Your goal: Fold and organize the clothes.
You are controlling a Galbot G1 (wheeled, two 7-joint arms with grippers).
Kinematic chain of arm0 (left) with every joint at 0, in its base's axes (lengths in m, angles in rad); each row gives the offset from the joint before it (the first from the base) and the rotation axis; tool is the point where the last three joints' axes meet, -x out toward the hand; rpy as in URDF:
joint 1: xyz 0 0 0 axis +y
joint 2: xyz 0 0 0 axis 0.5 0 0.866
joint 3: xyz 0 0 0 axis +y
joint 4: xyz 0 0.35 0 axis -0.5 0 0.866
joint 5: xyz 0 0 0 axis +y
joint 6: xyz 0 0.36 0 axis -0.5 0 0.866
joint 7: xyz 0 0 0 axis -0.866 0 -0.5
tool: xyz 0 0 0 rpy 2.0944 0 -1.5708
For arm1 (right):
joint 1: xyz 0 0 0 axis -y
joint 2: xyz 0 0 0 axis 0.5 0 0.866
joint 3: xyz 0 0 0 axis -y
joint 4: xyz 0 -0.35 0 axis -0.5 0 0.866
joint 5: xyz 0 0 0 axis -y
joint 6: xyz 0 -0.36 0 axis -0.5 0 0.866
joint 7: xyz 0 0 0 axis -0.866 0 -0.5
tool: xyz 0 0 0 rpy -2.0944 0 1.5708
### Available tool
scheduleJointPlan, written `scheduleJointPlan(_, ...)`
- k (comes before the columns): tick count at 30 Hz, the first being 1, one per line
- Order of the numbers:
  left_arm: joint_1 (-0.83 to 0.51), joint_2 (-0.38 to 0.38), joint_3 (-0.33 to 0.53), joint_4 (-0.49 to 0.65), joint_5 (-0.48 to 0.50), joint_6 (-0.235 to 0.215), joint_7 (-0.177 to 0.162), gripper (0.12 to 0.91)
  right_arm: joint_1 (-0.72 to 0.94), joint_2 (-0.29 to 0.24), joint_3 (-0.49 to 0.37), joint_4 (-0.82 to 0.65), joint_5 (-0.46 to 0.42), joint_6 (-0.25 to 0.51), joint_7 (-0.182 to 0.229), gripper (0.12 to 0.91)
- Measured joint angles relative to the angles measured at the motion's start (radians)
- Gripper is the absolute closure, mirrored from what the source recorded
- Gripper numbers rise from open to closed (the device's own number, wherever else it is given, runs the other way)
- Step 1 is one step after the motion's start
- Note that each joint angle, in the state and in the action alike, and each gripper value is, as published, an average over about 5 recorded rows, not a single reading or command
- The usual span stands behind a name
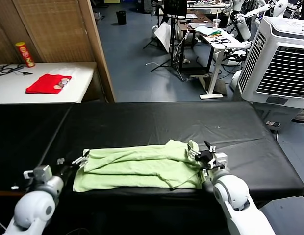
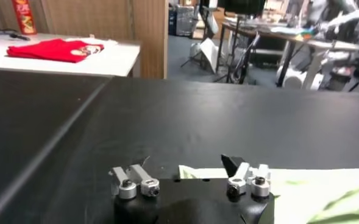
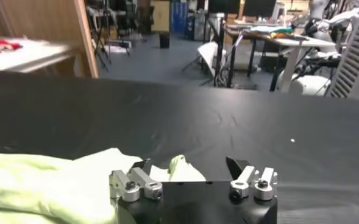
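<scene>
The pale yellow-green shirt (image 1: 142, 166) lies folded into a long flat strip near the front edge of the black table (image 1: 157, 122). My left gripper (image 1: 72, 161) is open at the shirt's left end. In the left wrist view (image 2: 182, 169) a corner of the shirt (image 2: 192, 173) lies between its spread jaws. My right gripper (image 1: 202, 152) is open at the shirt's right end. In the right wrist view (image 3: 188, 167) a raised fold of the shirt (image 3: 178, 168) sits between its jaws, and the rest of the shirt spreads off to one side. Collar, buttons and print are hidden.
A small red cloth (image 1: 48, 83) and a red-and-yellow can (image 1: 25, 54) sit on a white table at the back left. A wooden partition (image 1: 59, 29) stands behind it. A white air cooler (image 1: 282, 63) stands at the far right, with desks and stands beyond.
</scene>
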Motion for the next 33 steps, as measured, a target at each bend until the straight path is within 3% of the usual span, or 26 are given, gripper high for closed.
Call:
scheduleJointPlan(8,0.057,-0.056,-0.005,0.006,0.007,-0.017,0.03,0.232,-0.012,-0.007,-0.003,0.024,0.001,-0.001,-0.002,0.227)
scheduleJointPlan(11,0.063,-0.07,-0.002,0.008,0.013,-0.022,0.037,0.267,-0.012,-0.008,-0.005,0.029,0.0,-0.003,-0.001,0.227)
scheduleJointPlan(14,0.066,-0.081,0.005,0.011,0.028,-0.026,0.04,0.388,-0.012,-0.007,-0.006,0.03,0.0,-0.003,-0.001,0.227)
scheduleJointPlan(19,0.063,-0.098,0.019,0.026,0.042,-0.032,0.04,0.67,-0.017,-0.002,-0.009,0.024,-0.002,-0.003,-0.003,0.227)
scheduleJointPlan(23,0.061,-0.107,0.023,0.03,0.056,-0.034,0.043,0.851,-0.018,0.001,-0.009,0.023,-0.004,-0.003,-0.004,0.227)
scheduleJointPlan(27,0.06,-0.096,0.017,0.032,0.132,-0.058,0.057,0.865,-0.017,0.004,-0.008,0.03,-0.005,-0.003,-0.004,0.227)
scheduleJointPlan(33,0.068,-0.045,-0.039,0.062,0.327,-0.104,0.065,0.867,-0.025,0.009,0.004,0.043,-0.005,-0.002,-0.003,0.227)
